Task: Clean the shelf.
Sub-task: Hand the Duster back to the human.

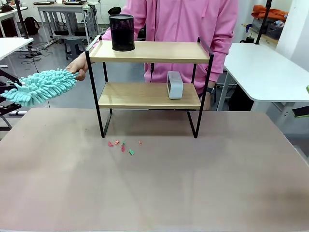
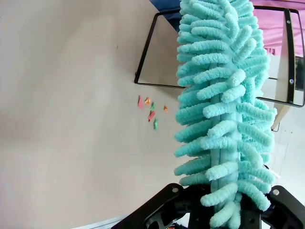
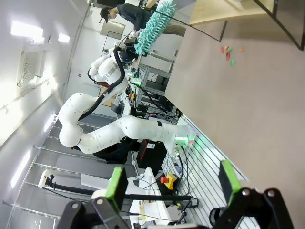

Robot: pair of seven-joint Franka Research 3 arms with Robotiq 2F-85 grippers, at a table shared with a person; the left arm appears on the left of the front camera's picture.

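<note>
Shelf (image 1: 149,51) upright, boards' long axis left-right. Left gripper (image 2: 224,210) pinching teal duster (image 1: 41,86), tip toward shelf; right gripper (image 3: 171,183) spread wide.

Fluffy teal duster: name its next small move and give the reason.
Probably sweep the fluffy teal duster, clamped in the left end effector, rightward onto the top light wooden board of the black-framed shelf; it hangs off the shelf's left side, not touching any board.

White arm (image 3: 124,131) — green-padded fingers (image 3: 116,183)
</note>
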